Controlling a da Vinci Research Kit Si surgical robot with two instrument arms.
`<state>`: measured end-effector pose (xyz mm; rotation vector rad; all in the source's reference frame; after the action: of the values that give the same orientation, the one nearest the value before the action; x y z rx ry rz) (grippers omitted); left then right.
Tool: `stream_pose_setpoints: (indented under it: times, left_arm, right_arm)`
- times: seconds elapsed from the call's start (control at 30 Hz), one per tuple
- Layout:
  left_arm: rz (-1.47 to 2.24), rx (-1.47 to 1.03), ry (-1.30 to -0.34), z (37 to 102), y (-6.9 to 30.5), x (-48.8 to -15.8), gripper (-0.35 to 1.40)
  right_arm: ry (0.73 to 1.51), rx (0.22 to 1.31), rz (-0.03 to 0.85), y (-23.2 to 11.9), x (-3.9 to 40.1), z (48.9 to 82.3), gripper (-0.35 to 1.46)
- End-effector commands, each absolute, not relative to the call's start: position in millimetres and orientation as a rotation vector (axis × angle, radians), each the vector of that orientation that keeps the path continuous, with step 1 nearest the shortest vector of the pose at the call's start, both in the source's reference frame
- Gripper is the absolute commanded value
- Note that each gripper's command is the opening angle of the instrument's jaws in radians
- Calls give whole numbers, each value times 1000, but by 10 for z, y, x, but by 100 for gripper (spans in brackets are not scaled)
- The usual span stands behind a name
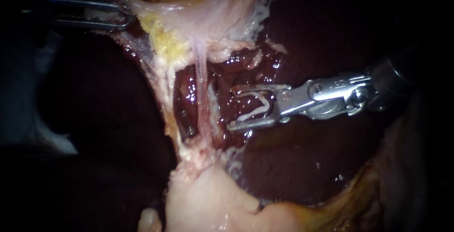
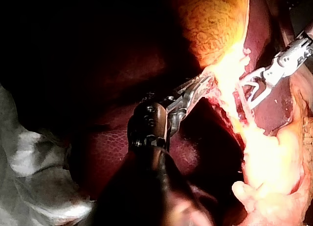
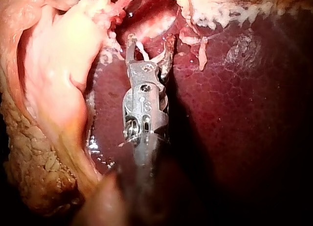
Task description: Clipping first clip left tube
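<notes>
— Dark red liver (image 1: 307,166) lies glossy behind everything. Where is the gallbladder against it?

— It is the pale, yellowish mass at the top. My left instrument (image 1: 124,15) has its jaws closed on a fold of pale tissue (image 1: 146,10) at the lower edge of the gallbladder (image 1: 222,5) and holds that edge out sideways.

— And the other instrument?

— My right instrument (image 1: 231,109) lies well below the gallbladder. Its jaws stand wide apart with a white clip (image 1: 255,113) seated between them, one leg against each jaw. Nothing else is in them.

— Where is the tube?

— A thin pink tube (image 1: 202,81) runs straight down from the gallbladder, taut. It is just off the clip's open mouth and not touching it. A paler strand (image 1: 158,95) also descends from the gallbladder, farther from the clip. I take the pink one as the target, but I cannot be sure it is the task's left tube.

— How will it handle?

— I judge it soft, wet and slippery, and thin enough to tear if dragged. I would take it on its bare stretch midway below the gallbladder, with both clip legs fully past it before closing.
</notes>
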<state>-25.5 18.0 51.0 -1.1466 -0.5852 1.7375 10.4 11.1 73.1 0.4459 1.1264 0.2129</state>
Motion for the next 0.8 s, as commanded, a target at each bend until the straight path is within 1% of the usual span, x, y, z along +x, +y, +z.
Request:
stream_pose_setpoints:
  times: [0.03, 0.47, 0.67, 0.8]
  left_arm:
    - [1738, -1147, -585, 510, 180, -255, -35]
    - [1738, -1147, -586, 510, 180, -254, -35]
    - [1738, -1147, -586, 510, 180, -254, -35]
    - [1738, -1147, -586, 510, 180, -254, -35]
  right_arm:
    - [1126, 446, 213, 111, 104, 731, 49]
    - [1127, 448, 211, 107, 105, 727, 50]
    - [1128, 457, 215, 101, 107, 715, 50]
    - [1128, 470, 225, 97, 108, 701, 50]
